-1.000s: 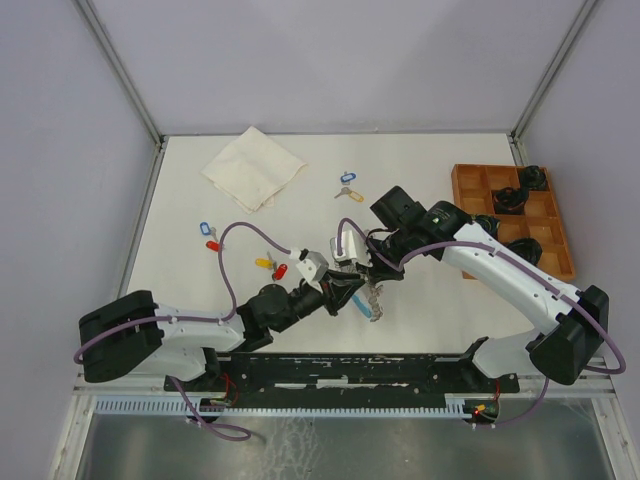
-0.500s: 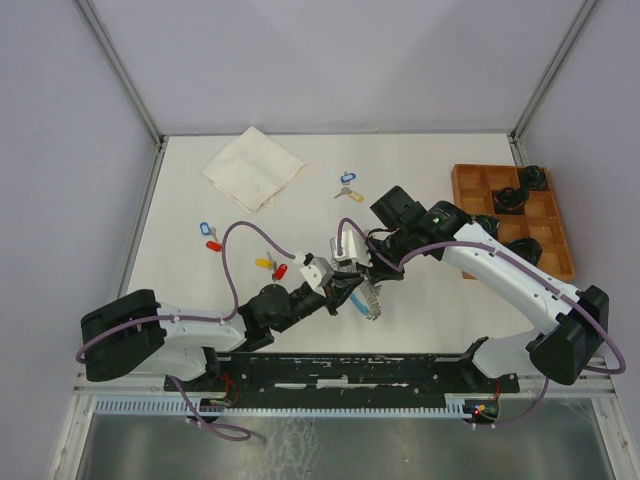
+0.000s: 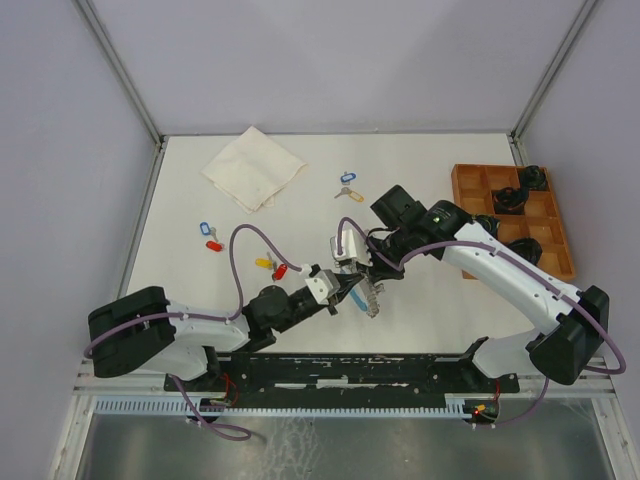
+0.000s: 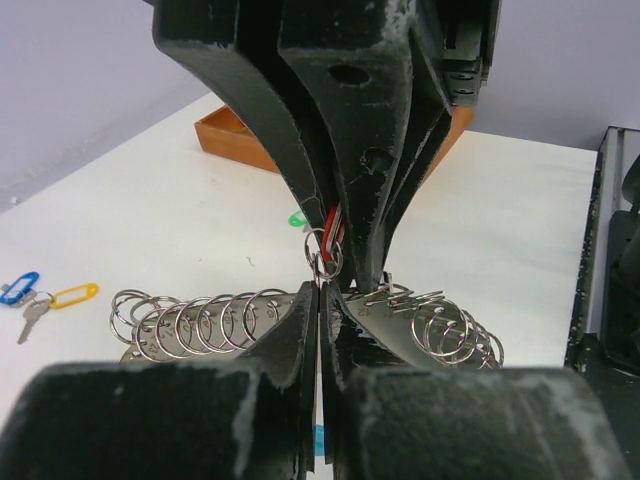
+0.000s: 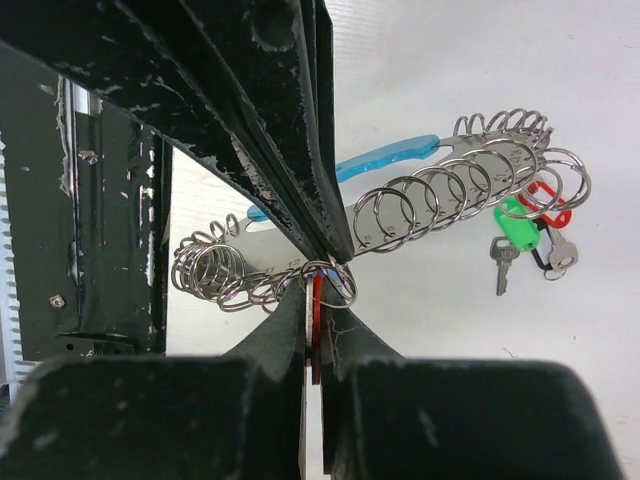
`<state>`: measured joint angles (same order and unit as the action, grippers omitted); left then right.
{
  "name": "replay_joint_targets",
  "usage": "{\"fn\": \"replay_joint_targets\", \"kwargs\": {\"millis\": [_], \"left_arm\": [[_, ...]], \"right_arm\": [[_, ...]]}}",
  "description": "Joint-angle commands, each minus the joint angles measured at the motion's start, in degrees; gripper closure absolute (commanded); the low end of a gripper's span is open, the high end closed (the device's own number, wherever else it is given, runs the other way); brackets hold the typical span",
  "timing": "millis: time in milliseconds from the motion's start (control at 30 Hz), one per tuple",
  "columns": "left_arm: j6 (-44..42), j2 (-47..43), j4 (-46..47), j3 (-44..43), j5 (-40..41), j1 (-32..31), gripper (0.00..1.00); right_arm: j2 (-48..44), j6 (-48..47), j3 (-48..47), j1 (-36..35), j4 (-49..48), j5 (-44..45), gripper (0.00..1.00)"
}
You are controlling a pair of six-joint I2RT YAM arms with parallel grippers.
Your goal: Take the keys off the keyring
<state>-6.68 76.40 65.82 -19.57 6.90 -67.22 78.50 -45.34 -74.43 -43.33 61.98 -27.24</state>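
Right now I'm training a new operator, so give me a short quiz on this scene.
1. True or false: the left gripper and right gripper are both shut.
2. In the top view, the cloth lies: A upper left; B upper right; C bottom centre.
3. What colour is the key tag that the right gripper pinches?
Key: 1 true; 2 A; 3 red.

Soft, even light from overhead leaves my white table (image 3: pixel 200 215) bright and nearly shadowless in the sharp top view, while in both wrist views my dark fingers (image 4: pixel 295 350) blur into soft masses at the bottom edge and the wire rings (image 5: pixel 430 190) catch small glints.
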Motion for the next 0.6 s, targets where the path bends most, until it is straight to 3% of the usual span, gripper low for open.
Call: {"fn": "replay_joint_targets", "kwargs": {"millis": [0, 167, 367, 567], "left_arm": [[-6.9, -0.3, 4.1, 0.7, 1.7, 0.3, 0.97], [-10.3, -2.0, 5.9, 2.9, 1.6, 0.2, 0.97], [-14.4, -6.0, -0.1, 2.4, -0.9, 0.5, 0.97], [-13.0, -7.7, 1.9, 3.5, -4.0, 1.7, 0.97]], "right_arm": [[-1.4, -1.1, -3.8, 0.0, 1.2, -0.1, 0.99], [-0.5, -3.2, -6.8, 0.0, 4.9, 4.4, 0.99], [5.0, -8.7, -13.7, 0.0, 14.2, 7.2, 0.99], [5.5, -13.0, -14.9, 0.0, 16.8, 5.4, 0.98]]}}
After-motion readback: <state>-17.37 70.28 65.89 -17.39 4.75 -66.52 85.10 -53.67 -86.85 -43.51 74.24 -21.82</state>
